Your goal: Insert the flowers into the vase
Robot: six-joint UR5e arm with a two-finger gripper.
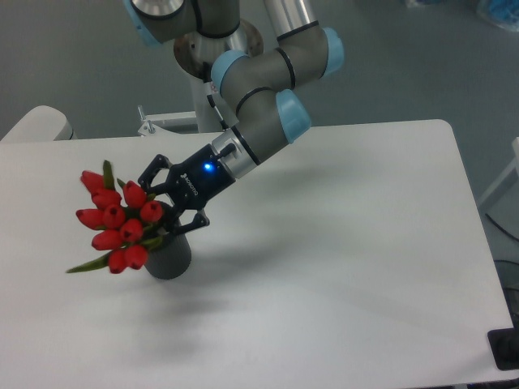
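White tabletop (340, 267) fills the foreground, its near edge closest to the camera. At left, the flowers (115, 220), a bunch of red closed tulip buds with green leaves, lean out to the left over the rim of the vase (170, 255), a short dark grey cylinder standing on the table; their stems run down toward its mouth, though whether they are seated inside cannot be told. Just right of the buds, the gripper (162, 203) sits above the vase with its black fingers spread either side of the stems, apparently parted. Small pale lettering on its body is too blurred to read; a blue light glows beside it. Farther right, the grey, blue-jointed arm (259, 105) slants down from its base behind the table.
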